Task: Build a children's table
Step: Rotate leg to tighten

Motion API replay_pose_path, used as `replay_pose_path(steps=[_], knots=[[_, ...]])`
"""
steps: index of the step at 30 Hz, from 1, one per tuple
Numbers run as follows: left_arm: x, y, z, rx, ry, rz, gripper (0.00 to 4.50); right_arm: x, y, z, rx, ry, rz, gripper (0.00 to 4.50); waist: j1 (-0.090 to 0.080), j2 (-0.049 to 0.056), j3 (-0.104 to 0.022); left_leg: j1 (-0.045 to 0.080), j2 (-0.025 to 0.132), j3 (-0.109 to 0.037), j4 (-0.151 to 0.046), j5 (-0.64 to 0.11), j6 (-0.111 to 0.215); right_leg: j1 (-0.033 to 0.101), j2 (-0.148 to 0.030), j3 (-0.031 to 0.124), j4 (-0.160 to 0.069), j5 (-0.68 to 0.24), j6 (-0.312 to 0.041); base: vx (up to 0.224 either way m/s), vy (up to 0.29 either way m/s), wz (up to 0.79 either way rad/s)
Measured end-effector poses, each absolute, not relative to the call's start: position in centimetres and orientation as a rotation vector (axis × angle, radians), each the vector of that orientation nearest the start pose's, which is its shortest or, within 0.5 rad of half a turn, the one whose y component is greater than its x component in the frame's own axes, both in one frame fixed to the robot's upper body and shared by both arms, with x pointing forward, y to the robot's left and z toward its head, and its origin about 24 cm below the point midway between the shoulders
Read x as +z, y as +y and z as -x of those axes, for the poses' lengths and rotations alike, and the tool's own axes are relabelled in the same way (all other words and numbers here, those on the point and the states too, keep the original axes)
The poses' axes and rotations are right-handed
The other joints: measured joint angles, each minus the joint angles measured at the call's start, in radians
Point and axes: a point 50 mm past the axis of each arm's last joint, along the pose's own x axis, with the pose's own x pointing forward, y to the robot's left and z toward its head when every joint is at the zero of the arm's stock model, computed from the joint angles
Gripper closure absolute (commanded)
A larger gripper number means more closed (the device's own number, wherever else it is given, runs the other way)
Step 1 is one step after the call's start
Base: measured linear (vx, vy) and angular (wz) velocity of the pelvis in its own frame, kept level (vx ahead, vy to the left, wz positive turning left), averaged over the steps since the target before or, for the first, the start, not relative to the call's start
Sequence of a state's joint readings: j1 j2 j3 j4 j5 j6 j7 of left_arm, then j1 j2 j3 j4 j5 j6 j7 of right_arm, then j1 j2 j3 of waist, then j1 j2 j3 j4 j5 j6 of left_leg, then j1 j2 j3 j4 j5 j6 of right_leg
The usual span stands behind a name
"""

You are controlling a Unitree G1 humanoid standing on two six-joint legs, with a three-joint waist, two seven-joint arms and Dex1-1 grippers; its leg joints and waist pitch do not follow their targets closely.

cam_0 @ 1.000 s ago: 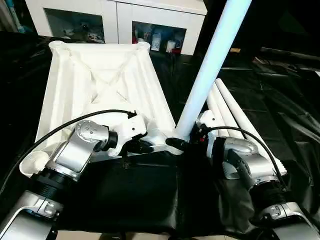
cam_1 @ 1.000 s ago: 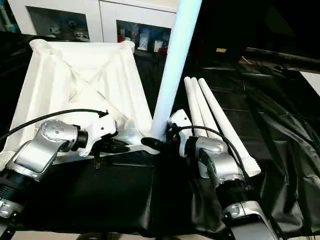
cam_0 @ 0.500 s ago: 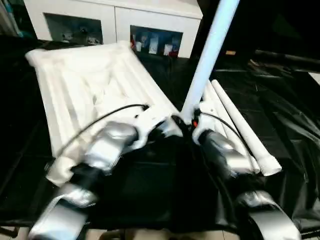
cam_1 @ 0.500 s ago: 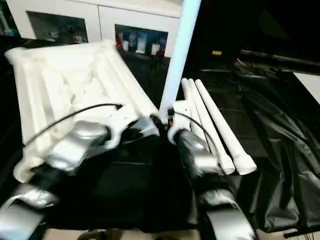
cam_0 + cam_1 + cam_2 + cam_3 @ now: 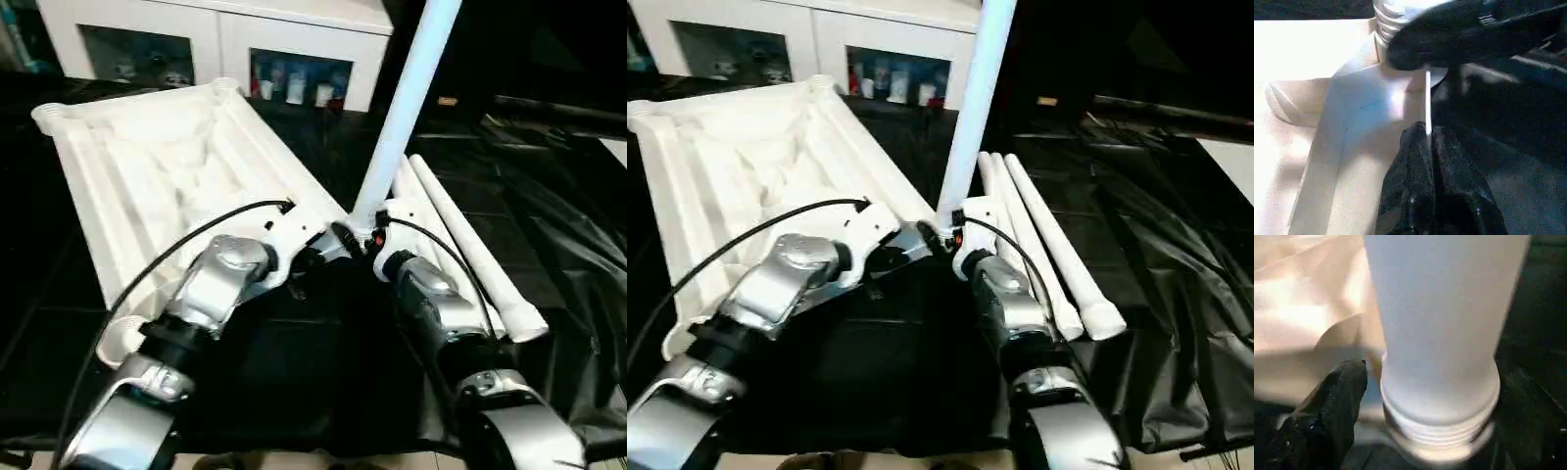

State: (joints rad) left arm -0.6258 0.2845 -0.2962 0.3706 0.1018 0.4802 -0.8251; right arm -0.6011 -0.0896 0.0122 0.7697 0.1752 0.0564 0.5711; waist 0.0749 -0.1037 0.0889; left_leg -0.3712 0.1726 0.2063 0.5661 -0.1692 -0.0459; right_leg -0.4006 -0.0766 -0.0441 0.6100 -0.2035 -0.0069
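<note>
Black-clothed work table (image 5: 549, 186); left jaws pinching tabletop rim (image 5: 1426, 98), right jaws' state unclear.

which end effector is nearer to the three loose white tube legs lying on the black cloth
Right. The right end effector is at the upright leg's base, just beside the three loose white tube legs; the left end effector is farther, on the tabletop's edge.

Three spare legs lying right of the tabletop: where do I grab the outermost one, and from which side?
Take the outermost leg around mid-shaft from above, fingers across the tube. It lies flat on the black cloth with its right side free; its left side sits against the neighbouring leg.
</note>
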Motion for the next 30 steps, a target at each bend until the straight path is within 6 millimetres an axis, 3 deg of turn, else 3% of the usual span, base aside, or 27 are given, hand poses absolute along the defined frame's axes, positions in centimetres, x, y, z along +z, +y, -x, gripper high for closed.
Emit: replay_pose_path(steps=[6, 11, 26, 30], knots=[[7.9, 13.0, -32.0, -1.083, 0.468, -0.453, 4.50, 4.1, -12.4, -33.0, 0.883, 0.257, -0.060, 0.62, 0.003, 0.001, 0.000, 0.000, 0.001, 0.000, -0.003, 0.001, -0.001, -0.002, 0.002, 0.000, 0.000, -0.003, 0.000, 0.000, 0.000, 0.00], [8.1, 14.3, -30.8, -1.194, 0.491, -0.443, 4.50, 3.9, -12.4, -31.8, 1.019, 0.290, -0.078, 0.62, 0.014, 0.002, 0.001, -0.003, 0.001, 0.000, -0.003, 0.003, 0.004, -0.004, 0.001, 0.000, -0.001, -0.005, -0.002, 0.000, 0.000, 0.00], [8.1, 14.9, -30.4, -1.217, 0.501, -0.449, 4.50, 4.5, -12.3, -31.5, 1.093, 0.285, -0.072, 1.61, 0.013, 0.002, 0.002, -0.002, 0.001, 0.001, -0.002, 0.003, 0.004, -0.003, 0.001, 0.000, 0.000, -0.005, -0.002, 0.000, 0.000, 0.00], [8.1, 14.9, -30.4, -1.219, 0.500, -0.446, 4.50, 4.5, -12.1, -31.5, 1.086, 0.284, -0.076, 1.69, 0.013, 0.002, 0.002, -0.002, 0.001, 0.001, -0.002, 0.003, 0.004, -0.003, 0.001, 0.000, 0.001, -0.005, -0.002, 0.000, 0.000, 0.00]])
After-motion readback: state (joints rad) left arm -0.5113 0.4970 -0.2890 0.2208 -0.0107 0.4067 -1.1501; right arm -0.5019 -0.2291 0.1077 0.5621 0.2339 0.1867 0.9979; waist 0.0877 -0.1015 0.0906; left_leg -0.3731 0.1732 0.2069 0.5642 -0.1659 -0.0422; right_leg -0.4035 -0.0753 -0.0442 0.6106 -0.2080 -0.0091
